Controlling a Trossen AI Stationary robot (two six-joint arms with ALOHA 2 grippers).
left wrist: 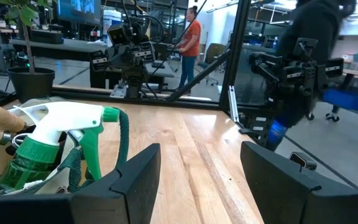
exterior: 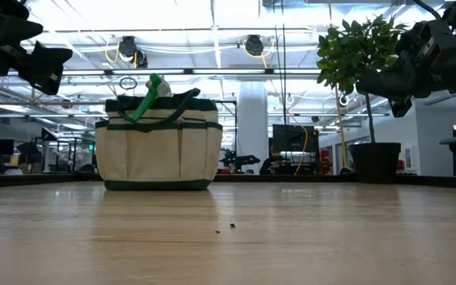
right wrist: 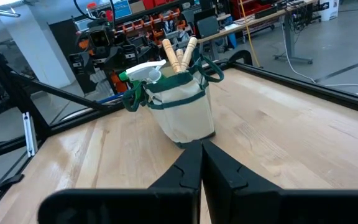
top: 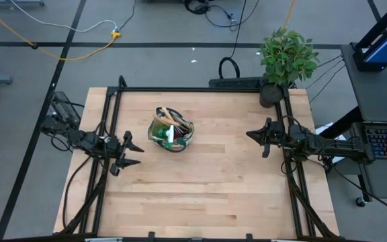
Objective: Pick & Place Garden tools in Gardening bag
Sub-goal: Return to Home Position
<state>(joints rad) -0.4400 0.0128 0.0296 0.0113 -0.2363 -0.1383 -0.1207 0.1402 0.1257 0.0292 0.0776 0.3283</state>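
Observation:
The tan gardening bag [top: 172, 130] with dark green trim stands upright on its base left of the table's middle, toward the far edge; it also shows in the low view [exterior: 158, 143] and the right wrist view [right wrist: 182, 102]. A green spray bottle [left wrist: 48, 138] and wooden tool handles [right wrist: 180, 53] stick out of its top. My left gripper [top: 134, 152] is open and empty, left of the bag near the table's left edge. My right gripper [top: 250, 136] is shut and empty, right of the bag, pointing toward it.
A potted leafy plant [top: 286, 62] stands at the table's far right corner. A black frame [top: 193, 89] runs along the far edge. A person [left wrist: 190, 38] stands in the room beyond. Bare wood lies in front of the bag.

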